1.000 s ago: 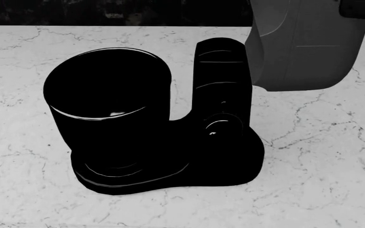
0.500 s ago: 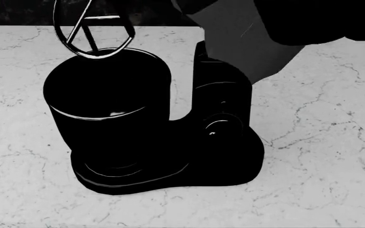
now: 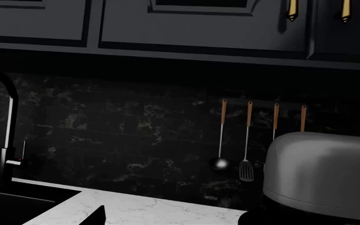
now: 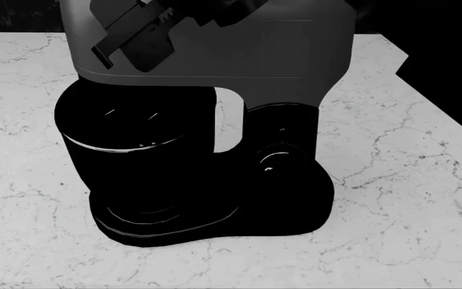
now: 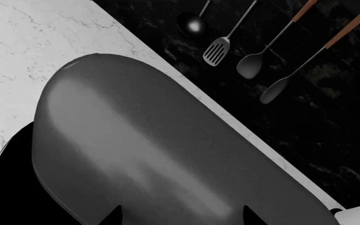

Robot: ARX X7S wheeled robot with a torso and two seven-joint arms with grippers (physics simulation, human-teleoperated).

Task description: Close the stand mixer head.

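Head view: the stand mixer head [image 4: 239, 54] is sitting down over the black bowl [image 4: 135, 150] and topping the black column [image 4: 283, 144], looking level or v. near it. I'm judging the closing step as at or close to its end. My right pincer [image 4: 135, 36] is lying on top of the head at its bowl end; dark fingers visible, but can't tell how far apart they're standing or whether they're gripping anything, prob. just pressing. Left pincer isn't showing as jaws in any view, only dark tips at the edge of the left wrist view, so can't tell its state either.

Next move, my guess: confirming the head is fully seated w/ a light downward push, then lifting straight off w/o dragging it back up.

Materials: head is matte grey, big rounded block, smooth, wider than the bowl; right wrist view showing its long domed top [image 5: 161, 154]. Bowl, column w/ round knob [image 4: 276, 161] and base are glossy black. Worktop [image 4: 408, 198] is white veined marble. Dark mottled backsplash w/ hanging utensils [image 3: 247, 140] behind.
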